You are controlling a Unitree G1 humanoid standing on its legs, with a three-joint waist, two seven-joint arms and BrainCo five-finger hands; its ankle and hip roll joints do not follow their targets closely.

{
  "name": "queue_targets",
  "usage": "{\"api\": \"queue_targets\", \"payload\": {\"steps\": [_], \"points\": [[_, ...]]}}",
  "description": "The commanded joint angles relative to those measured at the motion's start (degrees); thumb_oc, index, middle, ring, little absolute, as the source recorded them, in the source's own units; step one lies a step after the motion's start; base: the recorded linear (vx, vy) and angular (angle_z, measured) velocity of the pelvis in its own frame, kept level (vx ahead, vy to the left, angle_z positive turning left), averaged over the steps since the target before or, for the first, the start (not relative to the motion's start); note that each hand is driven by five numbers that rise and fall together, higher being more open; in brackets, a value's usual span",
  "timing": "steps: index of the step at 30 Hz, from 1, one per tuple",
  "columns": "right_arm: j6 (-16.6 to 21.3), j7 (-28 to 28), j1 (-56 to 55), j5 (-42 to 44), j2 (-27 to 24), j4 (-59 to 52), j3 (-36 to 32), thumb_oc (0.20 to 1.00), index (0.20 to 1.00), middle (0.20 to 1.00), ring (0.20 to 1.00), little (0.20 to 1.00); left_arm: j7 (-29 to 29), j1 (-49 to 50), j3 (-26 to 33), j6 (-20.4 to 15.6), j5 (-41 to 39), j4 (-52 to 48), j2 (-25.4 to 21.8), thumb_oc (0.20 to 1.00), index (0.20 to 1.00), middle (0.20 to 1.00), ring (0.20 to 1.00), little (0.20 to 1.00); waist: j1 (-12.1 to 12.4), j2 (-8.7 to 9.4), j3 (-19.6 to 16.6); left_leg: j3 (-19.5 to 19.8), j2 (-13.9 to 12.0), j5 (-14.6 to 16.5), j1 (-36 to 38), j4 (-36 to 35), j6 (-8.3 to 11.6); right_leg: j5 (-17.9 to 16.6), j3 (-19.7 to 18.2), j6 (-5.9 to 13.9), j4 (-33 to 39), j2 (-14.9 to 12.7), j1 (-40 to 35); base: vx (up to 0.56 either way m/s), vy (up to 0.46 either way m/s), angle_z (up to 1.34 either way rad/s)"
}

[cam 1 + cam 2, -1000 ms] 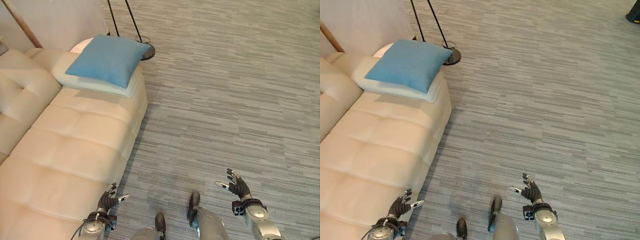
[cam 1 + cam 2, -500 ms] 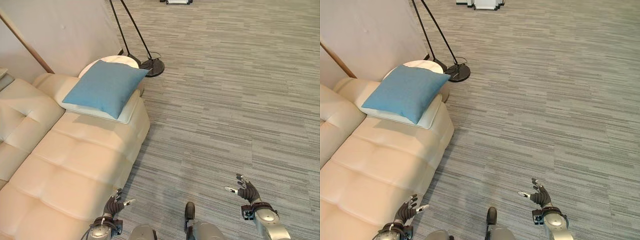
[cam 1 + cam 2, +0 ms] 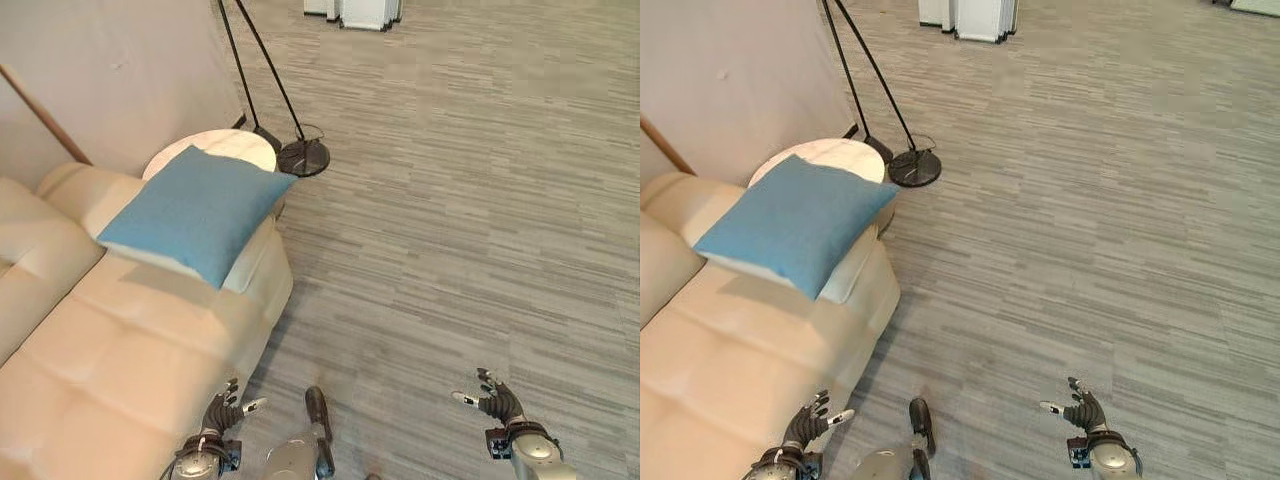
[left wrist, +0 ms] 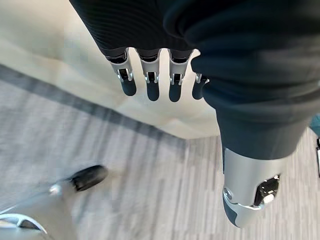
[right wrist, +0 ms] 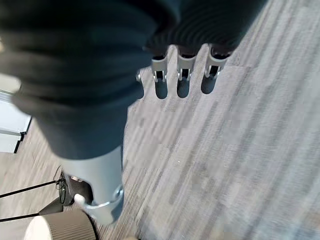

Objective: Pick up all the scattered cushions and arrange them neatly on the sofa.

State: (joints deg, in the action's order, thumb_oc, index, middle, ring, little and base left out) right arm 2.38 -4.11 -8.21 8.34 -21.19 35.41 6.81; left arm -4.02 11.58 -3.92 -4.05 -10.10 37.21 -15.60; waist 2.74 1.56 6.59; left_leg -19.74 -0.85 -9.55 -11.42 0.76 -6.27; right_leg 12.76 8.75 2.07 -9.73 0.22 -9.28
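Cream sofa (image 3: 120, 360) filling the left of the frame, bearing at its upper end a blue cushion (image 3: 190, 212) stacked on a pale cushion (image 3: 245, 275), likely soft and light, best taken by an edge; left hand (image 3: 222, 411) and right hand (image 3: 495, 400) hanging spread and empty below.

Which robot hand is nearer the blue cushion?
Left. The left hand is by the sofa front, below the blue cushion; the right hand is out over the carpet.
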Motion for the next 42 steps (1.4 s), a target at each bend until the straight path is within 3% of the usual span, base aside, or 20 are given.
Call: {"api": "queue_targets", "payload": {"steps": [1,2,3,5,6,8,10,11,12,13,14,18,20,22,23,25,26,31,34,42], "points": [[2.1,1.1,0.7,-1.2,0.0,-4.7,-1.5,1.0,1.0,1.0,1.0,1.0,-0.6,-1.0,0.9,-1.5,-0.9,-2.9,-3.7,1.0,1.0,1.0,1.0,1.0,2.0,3.44,0.6,2.0,1.6,4.7,-3.4,4.1,4.59,-19.3,-4.3,9.57,-15.1,-4.8,2.7,0.27,0.116,0.16],[2.2,1.0,1.3,-1.3,0.2,-4.7,-0.8,1.0,1.0,1.0,1.0,1.0,-0.9,-1.1,1.0,-1.6,-1.1,-3.2,-4.0,1.0,1.0,1.0,1.0,1.0,1.9,3.32,1.1,2.9,2.1,6.2,-2.5,4.9,3.51,-23.1,-4.7,10.06,-19.9,-5.4,5.2,0.41,0.146,0.3],[2.4,0.9,1.9,-1.3,1.1,-5.3,-0.4,1.0,1.0,1.0,1.0,1.0,-1.2,-1.5,1.2,-1.4,-1.8,-2.7,-4.3,1.0,1.0,1.0,1.0,1.0,1.5,1.86,2.1,4.5,1.6,8.5,1.8,4.1,2.49,-21.9,-3.5,8.4,-26.6,-7.0,11.2,0.41,0.144,0.36],[2.4,0.9,2.3,-1.3,1.1,-5.0,-0.2,1.0,1.0,1.0,1.0,1.0,-1.4,-1.6,1.3,-1.6,-1.9,-2.5,-4.2,1.0,1.0,1.0,1.0,1.0,1.2,1.33,2.5,5.3,1.8,9.5,3.7,3.6,2.2,-20.1,-2.2,7.63,-26.8,-8.2,13.6,0.46,0.096,0.22],[2.4,1.1,2.3,-1.1,1.1,-5.7,0.0,1.0,1.0,1.0,1.0,1.0,-1.3,-1.2,1.4,-1.9,-2.2,-2.3,-3.8,1.0,1.0,1.0,1.0,1.0,0.2,0.08,3.1,7.6,2.2,11.1,7.6,2.9,2.37,-15.0,-0.3,5.44,-22.5,-8.4,17.6,0.5,0.062,0.27],[2.1,1.2,2.3,-0.9,0.7,-5.7,0.1,1.0,1.0,1.0,1.0,1.0,-1.1,-0.8,1.4,-2.0,-2.3,-2.3,-3.6,1.0,1.0,1.0,1.0,1.0,-1.0,-0.53,3.7,10.0,2.8,12.7,10.7,2.6,2.8,-12.8,-0.2,4.99,-16.0,-7.7,20.3,0.51,-0.012,0.41],[2.0,1.1,2.5,-0.8,0.3,-5.3,0.1,1.0,1.0,1.0,1.0,1.0,-1.2,-0.9,1.5,-2.0,-2.5,-1.9,-3.5,1.0,1.0,1.0,1.0,1.0,-1.5,-0.42,4.2,11.1,3.3,13.6,12.2,2.3,3.32,-13.1,-0.5,5.22,-10.0,-7.4,21.5,0.5,-0.098,0.7],[1.8,1.1,2.3,-1.0,-0.1,-4.7,0.0,1.0,1.0,1.0,1.0,1.0,-1.4,-1.3,1.5,-2.1,-2.3,-1.3,-3.2,1.0,1.0,1.0,1.0,1.0,-2.9,-0.07,4.8,14.1,4.1,15.3,15.1,1.9,4.11,-14.5,-4.1,6.28,-0.5,-4.9,22.9,0.64,-0.186,0.67],[1.6,1.1,2.0,-1.3,-0.3,-4.3,-0.1,1.0,1.0,1.0,1.0,1.0,-1.4,-1.6,1.8,-2.4,-2.2,-1.1,-3.1,1.0,1.0,1.0,1.0,1.0,-3.5,0.13,5.0,15.7,4.3,16.2,16.3,1.9,4.53,-15.8,-6.5,7.17,2.8,-4.2,23.5,0.46,-0.148,0.65],[1.6,1.1,2.0,-1.2,-0.3,-4.3,-0.1,1.0,1.0,1.0,1.0,1.0,-1.4,-1.6,1.8,-2.4,-2.2,-1.1,-3.1,1.0,1.0,1.0,1.0,1.0,-3.6,0.2,5.0,15.8,4.3,16.1,16.2,1.8,4.52,-16.0,-6.5,7.17,3.0,-4.2,23.5,0.45,-0.199,0.82],[1.3,1.3,1.1,-2.0,-0.8,-4.1,-0.5,1.0,1.0,1.0,1.0,1.0,-1.5,-1.8,1.9,-2.5,-1.3,-0.8,-3.2,1.0,1.0,1.0,1.0,1.0,-4.5,0.46,5.3,19.4,4.6,17.4,18.3,2.0,5.33,-18.0,-9.7,8.11,5.3,-3.5,25.3,0.41,-0.219,1.01],[1.7,1.7,0.5,-1.2,-0.9,-2.3,-1.1,1.0,1.0,1.0,1.0,1.0,-1.2,-2.5,1.1,-2.7,-1.2,0.6,-2.9,1.0,1.0,1.0,1.0,1.0,-4.7,1.01,5.0,22.7,4.5,17.3,17.9,5.3,7.45,-19.1,-9.3,7.09,5.3,-5.1,22.7,0.33,-0.271,1.88],[2.2,1.3,1.2,0.4,-1.6,-1.7,-1.6,1.0,1.0,1.0,1.0,1.0,-1.3,-2.9,0.9,-2.9,-2.7,1.8,-2.4,1.0,1.0,1.0,1.0,1.0,-5.3,0.74,4.6,20.3,1.1,14.4,14.1,11.7,10.15,-17.9,-4.5,5.83,5.2,-6.6,20.7,0.25,-0.345,1.41],[2.2,1.1,1.4,0.9,-2.1,-1.2,-1.9,1.0,1.0,1.0,1.0,1.0,-1.2,-3.0,0.9,-2.9,-3.5,2.6,-2.3,1.0,1.0,1.0,1.0,1.0,-5.5,0.5,4.3,14.5,-2.2,13.3,11.9,13.3,10.24,-15.9,-1.4,5.05,5.8,-7.5,18.3,0.17,-0.266,1.4],[2.0,0.8,2.1,1.2,-2.8,-0.3,-2.0,1.0,1.0,1.0,1.0,1.0,-1.4,-3.9,0.6,-2.7,-3.4,4.7,-2.1,1.0,1.0,1.0,1.0,1.0,-5.5,0.3,4.4,8.6,-3.9,13.1,9.4,13.2,9.54,-14.2,1.9,4.29,5.8,-8.3,16.4,0.15,-0.226,1.22],[2.2,0.5,2.3,1.5,-3.1,-0.7,-2.3,1.0,1.0,1.0,1.0,1.0,-1.6,-4.3,0.4,-2.6,-2.8,5.8,-2.2,1.0,1.0,1.0,1.0,1.0,-5.7,-0.25,4.3,4.6,-4.1,13.9,8.1,12.4,9.95,-12.7,3.9,4.6,5.6,-8.3,15.0,0.22,-0.18,1.28],[2.0,0.8,2.0,1.5,-3.1,-1.1,-2.6,1.0,1.0,1.0,1.0,1.0,-1.0,-3.9,0.9,-2.7,-2.6,5.3,-2.2,1.0,1.0,1.0,1.0,1.0,-6.2,-0.98,3.9,-1.3,-4.6,14.8,8.6,13.5,10.32,-11.2,7.0,4.18,5.1,-8.3,13.8,0.18,-0.12,1.1],[1.9,1.1,1.1,1.2,-2.3,-2.3,-3.1,1.0,1.0,1.0,1.0,1.0,-0.5,-3.8,0.4,-2.4,-1.5,5.4,-2.1,1.0,1.0,1.0,1.0,1.0,-6.8,-1.63,3.2,-3.2,-2.0,15.8,9.9,8.0,9.29,-10.9,9.2,4.79,4.7,-8.2,12.9,0.1,0.003,0.37],[1.9,0.8,1.1,0.3,-2.6,-3.8,-2.2,1.0,1.0,1.0,1.0,1.0,-1.1,-3.2,0.9,-2.5,-1.9,4.7,-2.6,1.0,1.0,1.0,1.0,1.0,-5.2,-0.56,3.7,2.1,-0.6,15.3,9.2,7.3,8.29,-10.8,9.2,3.95,3.2,-8.1,12.8,0.07,0.068,0.14],[2.0,0.7,2.4,-0.4,-3.0,-8.3,-2.2,1.0,1.0,1.0,1.0,1.0,-2.3,-2.5,3.5,-2.6,-2.4,2.9,-4.9,1.0,1.0,1.0,1.0,1.0,-3.2,0.9,3.7,5.1,1.3,16.1,11.8,4.5,5.75,-11.0,6.6,5.27,-4.5,-9.5,14.4,0.08,0.116,-0.03]]}}
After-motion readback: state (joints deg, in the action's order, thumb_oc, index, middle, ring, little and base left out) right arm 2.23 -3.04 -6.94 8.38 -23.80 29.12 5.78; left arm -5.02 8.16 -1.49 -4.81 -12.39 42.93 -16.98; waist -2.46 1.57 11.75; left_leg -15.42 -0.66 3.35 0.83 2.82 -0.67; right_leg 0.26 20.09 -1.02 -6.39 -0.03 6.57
